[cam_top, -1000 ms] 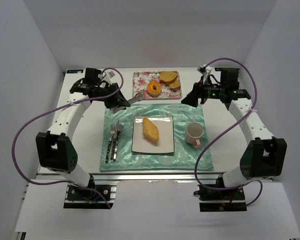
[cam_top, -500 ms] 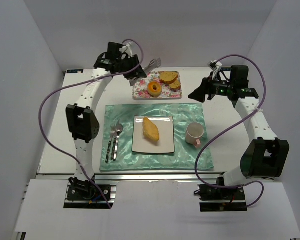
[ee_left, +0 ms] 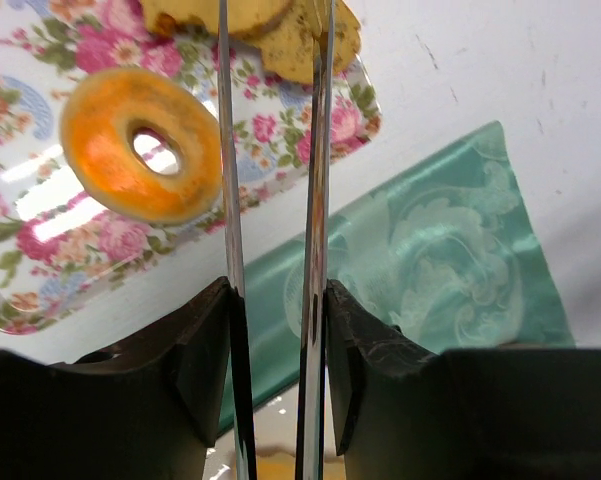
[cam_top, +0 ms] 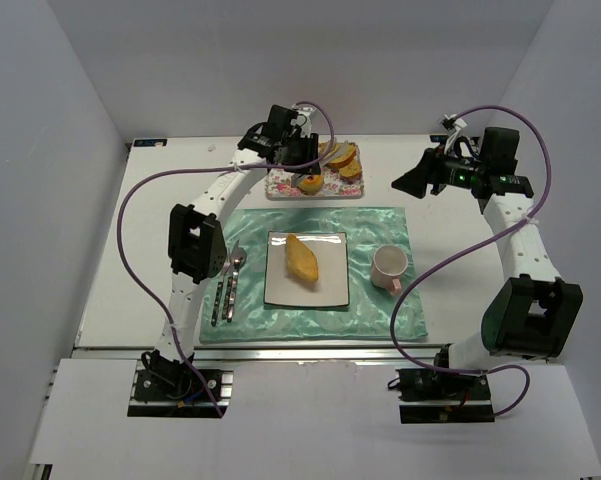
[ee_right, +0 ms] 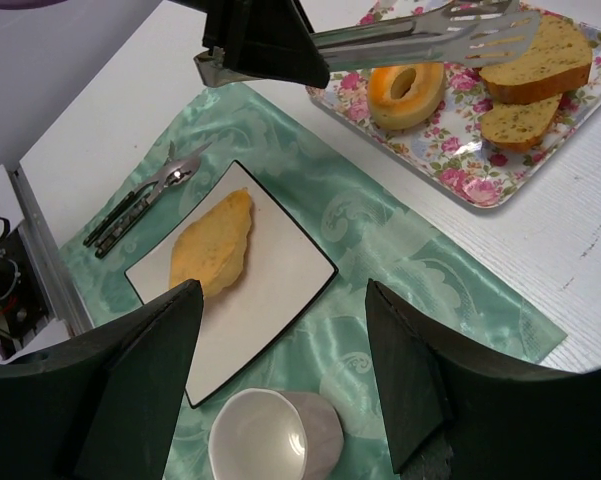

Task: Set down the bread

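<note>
My left gripper [cam_top: 298, 150] [ee_left: 277, 290] is shut on metal tongs [ee_left: 320, 150] [ee_right: 430, 30] and holds them above the floral tray [cam_top: 280, 185] [ee_left: 20, 270]. The tong tips hang over two brown bread slices [cam_top: 342, 157] [ee_right: 535, 60], with nothing between them. An orange ring-shaped pastry [cam_top: 308, 180] [ee_left: 140, 143] lies beside the slices on the tray. My right gripper [cam_top: 410, 183] [ee_right: 282, 290] is open and empty, raised at the back right. A white square plate [cam_top: 330, 290] [ee_right: 280, 290] bears a yellow pastry [cam_top: 302, 260] [ee_right: 212, 245].
A teal placemat [cam_top: 380, 225] lies under the plate. A pale cup [cam_top: 390, 267] [ee_right: 270, 435] stands on it at the right. Cutlery [cam_top: 227, 285] [ee_right: 145, 198] lies on it at the left. White walls close in the table.
My left arm has swung from the mat's left corner to the back and then right, carrying the tongs over the floral tray. My right gripper has drawn back to the right.
</note>
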